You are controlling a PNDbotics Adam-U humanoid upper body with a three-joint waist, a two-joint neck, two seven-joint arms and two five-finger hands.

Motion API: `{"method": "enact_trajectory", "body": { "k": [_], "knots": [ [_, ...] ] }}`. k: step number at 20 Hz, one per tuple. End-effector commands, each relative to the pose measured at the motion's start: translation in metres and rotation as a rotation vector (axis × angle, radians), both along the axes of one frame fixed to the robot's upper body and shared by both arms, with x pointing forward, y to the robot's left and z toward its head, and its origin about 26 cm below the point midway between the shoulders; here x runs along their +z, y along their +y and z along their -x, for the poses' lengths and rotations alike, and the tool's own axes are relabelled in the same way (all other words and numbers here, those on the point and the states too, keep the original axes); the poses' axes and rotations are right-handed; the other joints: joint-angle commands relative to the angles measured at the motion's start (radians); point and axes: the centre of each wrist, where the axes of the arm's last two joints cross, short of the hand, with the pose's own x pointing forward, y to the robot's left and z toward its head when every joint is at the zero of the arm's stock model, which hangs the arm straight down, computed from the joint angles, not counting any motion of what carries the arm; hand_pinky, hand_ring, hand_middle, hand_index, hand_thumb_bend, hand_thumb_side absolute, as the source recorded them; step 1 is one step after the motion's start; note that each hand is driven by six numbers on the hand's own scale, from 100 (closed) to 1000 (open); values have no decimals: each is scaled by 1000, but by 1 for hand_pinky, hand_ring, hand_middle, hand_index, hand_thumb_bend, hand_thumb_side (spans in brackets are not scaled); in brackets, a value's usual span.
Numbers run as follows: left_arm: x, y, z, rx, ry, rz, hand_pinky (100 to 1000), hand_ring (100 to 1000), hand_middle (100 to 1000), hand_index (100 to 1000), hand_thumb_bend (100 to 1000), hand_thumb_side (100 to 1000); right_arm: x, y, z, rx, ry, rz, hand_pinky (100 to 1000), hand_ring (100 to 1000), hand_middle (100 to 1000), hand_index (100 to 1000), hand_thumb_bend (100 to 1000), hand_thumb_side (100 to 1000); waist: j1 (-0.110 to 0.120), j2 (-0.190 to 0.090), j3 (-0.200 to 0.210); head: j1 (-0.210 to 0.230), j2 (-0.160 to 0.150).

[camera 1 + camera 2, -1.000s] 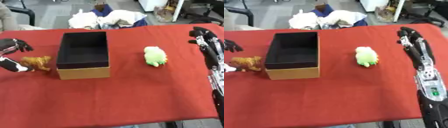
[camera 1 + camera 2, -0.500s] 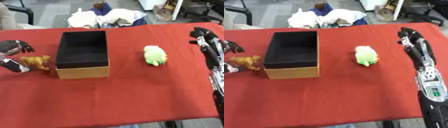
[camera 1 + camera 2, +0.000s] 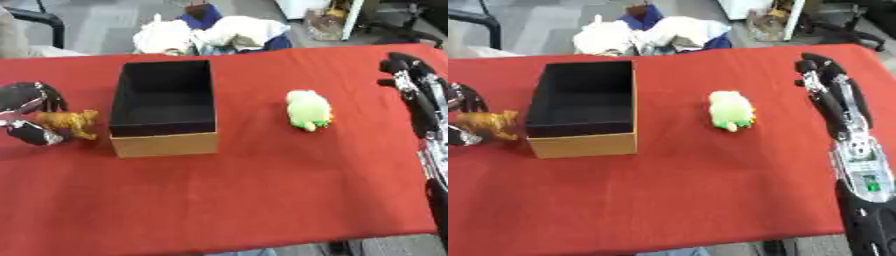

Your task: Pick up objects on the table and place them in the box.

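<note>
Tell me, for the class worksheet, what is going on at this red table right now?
The robot's left hand is at the table's left edge with its fingers curled around a small brown toy animal, just left of the open box. The box looks empty. A green plush toy lies untouched to the right of the box. The right hand rests idle near the table's right edge.
</note>
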Motion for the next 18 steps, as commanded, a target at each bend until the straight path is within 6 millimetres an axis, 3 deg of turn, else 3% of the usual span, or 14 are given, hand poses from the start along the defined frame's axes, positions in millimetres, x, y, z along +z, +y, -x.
{"method": "enact_trajectory", "body": {
  "k": [1, 4, 6, 11, 18],
  "knots": [
    [16, 6, -2, 8, -71, -8, 539, 404, 361, 509, 471, 268, 9, -3, -2, 4, -24, 9, 737, 825, 720, 836, 100, 660, 3, -12, -2, 0, 5],
    [18, 6, -2, 4, -102, -4, 471, 288, 240, 393, 406, 243, 9, -3, -2, 2, -24, 8, 737, 825, 720, 836, 100, 661, 3, -12, -3, 0, 5],
    [21, 5, -2, 2, -123, 2, 456, 257, 204, 358, 387, 230, 9, -3, -1, 2, -24, 8, 737, 825, 720, 836, 100, 662, 4, -13, -3, -1, 5],
    [41, 2, -3, -19, -178, 30, 442, 238, 180, 338, 369, 203, 8, -4, -1, -1, -21, 9, 737, 826, 720, 836, 100, 663, 7, -15, -2, -2, 5],
    [90, -19, -6, -95, -296, 119, 445, 235, 178, 332, 346, 133, 8, -5, 0, -1, -17, 12, 737, 826, 720, 837, 100, 663, 8, -21, -2, -3, 5]
  ]
}}
